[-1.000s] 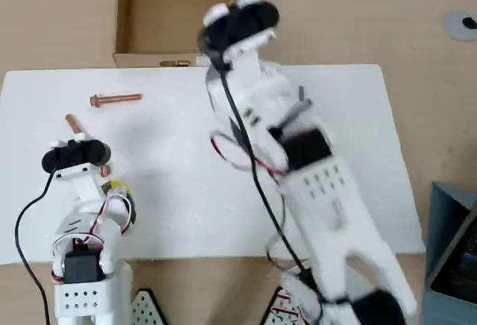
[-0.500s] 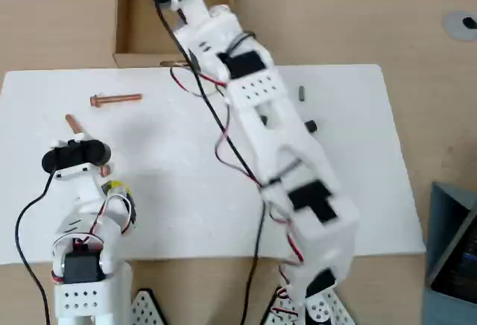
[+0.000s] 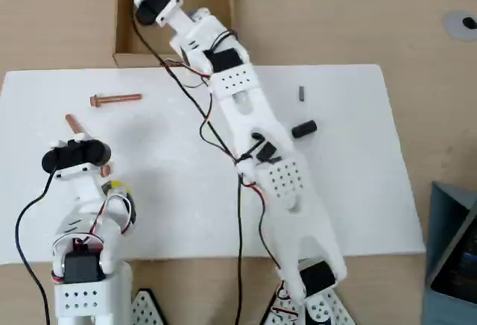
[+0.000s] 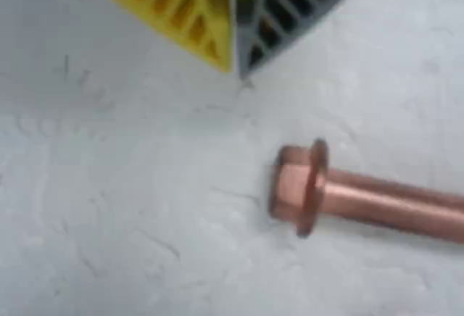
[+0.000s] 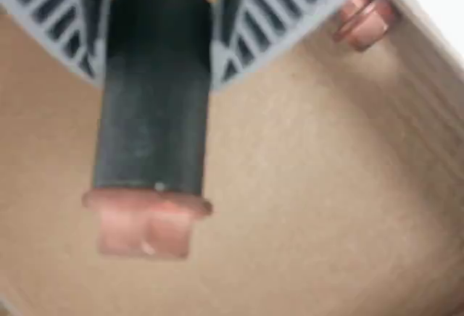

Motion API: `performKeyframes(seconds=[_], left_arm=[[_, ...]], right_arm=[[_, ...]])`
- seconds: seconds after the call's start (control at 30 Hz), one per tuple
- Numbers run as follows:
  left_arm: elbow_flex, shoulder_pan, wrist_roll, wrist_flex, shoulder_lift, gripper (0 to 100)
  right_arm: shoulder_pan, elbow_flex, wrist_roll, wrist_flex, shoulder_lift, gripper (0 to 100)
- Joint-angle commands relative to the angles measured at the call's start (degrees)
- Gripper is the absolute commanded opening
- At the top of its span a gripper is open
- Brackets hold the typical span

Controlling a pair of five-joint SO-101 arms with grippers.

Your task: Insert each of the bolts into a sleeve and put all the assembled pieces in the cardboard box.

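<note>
The right gripper (image 5: 156, 55) holds a sleeve (image 5: 148, 135) with a bolt inside tight over the cardboard box (image 3: 123, 19) at the top left, while two loose bolts (image 3: 115, 100) and two bare sleeves (image 3: 303, 128) wait on the white mat (image 3: 171, 191) and the left gripper (image 4: 235, 62) is pinched shut on nothing.

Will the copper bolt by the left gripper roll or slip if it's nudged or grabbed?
The bolt looks like solid metal, so it is probably stiff. Its round shank may roll on the white mat, though the flanged head should make it curve. The smooth shank could slip in a loose grip.
</note>
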Motion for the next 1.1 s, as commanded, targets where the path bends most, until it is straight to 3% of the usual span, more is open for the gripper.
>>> performKeyframes(seconds=[0.0,0.17,0.47,0.63,0.87,1.07], left_arm=[[-0.26,-0.26,-0.26,0.18,-0.4,0],[-0.26,-0.18,-0.26,0.18,-0.4,0],[-0.26,-0.18,-0.26,0.18,-0.4,0],[-0.26,-0.09,-0.26,0.18,-0.4,0],[-0.26,-0.09,-0.26,0.18,-0.4,0],[-0.26,-0.09,-0.26,0.18,-0.4,0]], right_arm=[[0.92,-9.71,0.97,2.11,1.01,4.0],[1.01,-14.73,1.85,6.51,3.47,16.0],[2.15,-16.13,1.93,9.14,3.38,16.4],[2.95,-25.54,1.76,20.92,3.65,16.2],[3.56,-32.48,1.85,31.91,2.51,0.5],[4.35,-32.31,1.58,38.95,-1.71,0.9]])
